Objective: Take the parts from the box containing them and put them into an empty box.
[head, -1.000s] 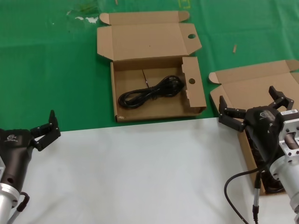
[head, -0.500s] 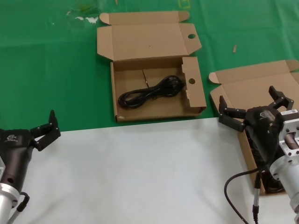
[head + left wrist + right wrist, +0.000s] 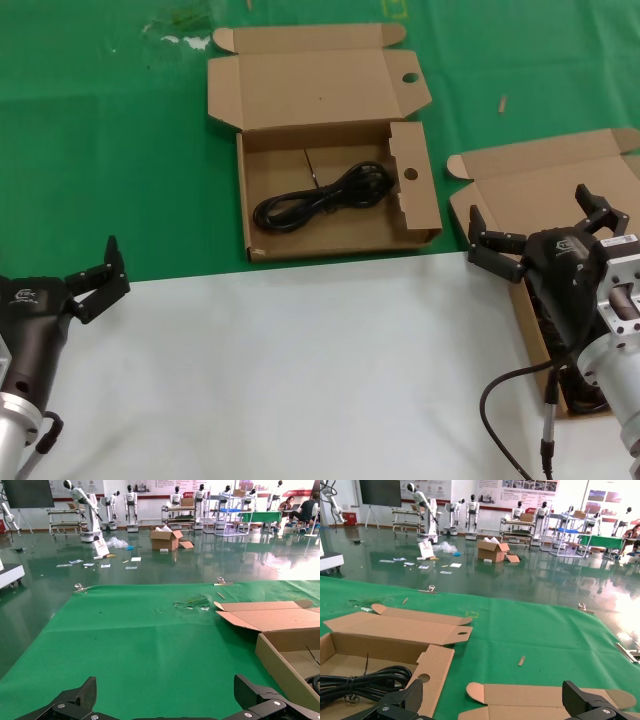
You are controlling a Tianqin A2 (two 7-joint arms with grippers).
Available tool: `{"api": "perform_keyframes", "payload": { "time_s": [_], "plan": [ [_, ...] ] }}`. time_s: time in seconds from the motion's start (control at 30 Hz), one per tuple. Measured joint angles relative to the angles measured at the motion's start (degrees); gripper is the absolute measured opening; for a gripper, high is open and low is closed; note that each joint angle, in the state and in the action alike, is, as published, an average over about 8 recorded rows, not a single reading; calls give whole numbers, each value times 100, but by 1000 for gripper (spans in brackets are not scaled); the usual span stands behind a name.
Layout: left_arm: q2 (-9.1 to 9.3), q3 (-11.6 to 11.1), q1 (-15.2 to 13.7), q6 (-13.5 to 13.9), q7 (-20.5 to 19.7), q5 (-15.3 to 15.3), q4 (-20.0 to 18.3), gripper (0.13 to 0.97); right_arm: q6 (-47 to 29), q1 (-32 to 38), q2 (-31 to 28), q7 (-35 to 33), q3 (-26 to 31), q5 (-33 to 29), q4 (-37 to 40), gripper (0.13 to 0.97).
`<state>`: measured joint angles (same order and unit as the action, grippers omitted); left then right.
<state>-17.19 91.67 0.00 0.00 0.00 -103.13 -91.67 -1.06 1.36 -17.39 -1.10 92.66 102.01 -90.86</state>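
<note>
The desk (image 3: 300, 380) is covered far off by a green cloth (image 3: 100, 150) and near the robot by a white sheet, the seam running from 9 to 3 o'clock across the head view.

The box with holes (image 3: 330, 215) lies open on the green cloth at about 12 o'clock from the robot. Its lid (image 3: 310, 85) is folded back flat toward the far side, with one round hole in the lid flap and another in the notched side wall on the 3 o'clock side. A coiled black cable (image 3: 320, 198) lies on its floor, stretched from the 8 o'clock corner toward the wall with the hole.

The plain box (image 3: 545, 190) sits at about 3 o'clock, its hole-free lid with rounded corner tabs laid back. Most of its inside is hidden behind the right arm; something dark shows low in it, but I cannot tell what it is.

The right pincer (image 3: 545, 228) hovers over the laid-back lid of the plain box, its fingers spread wide and holding nothing. The left pincer (image 3: 95, 275) rests at 8 o'clock, at the seam of cloth and sheet, well apart from both boxes, its fingers spread apart and empty.

A small tan scrap (image 3: 503, 103) lies on the cloth between the two boxes' lids.
</note>
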Motion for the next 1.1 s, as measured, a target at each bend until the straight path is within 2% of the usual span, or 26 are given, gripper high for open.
{"api": "perform_keyframes", "payload": {
  "time_s": [1.1],
  "plan": [
    [0, 0, 0, 0, 0, 0, 0, 966, 0, 0, 0, 0, 0, 0, 0, 966]
  ]
}}
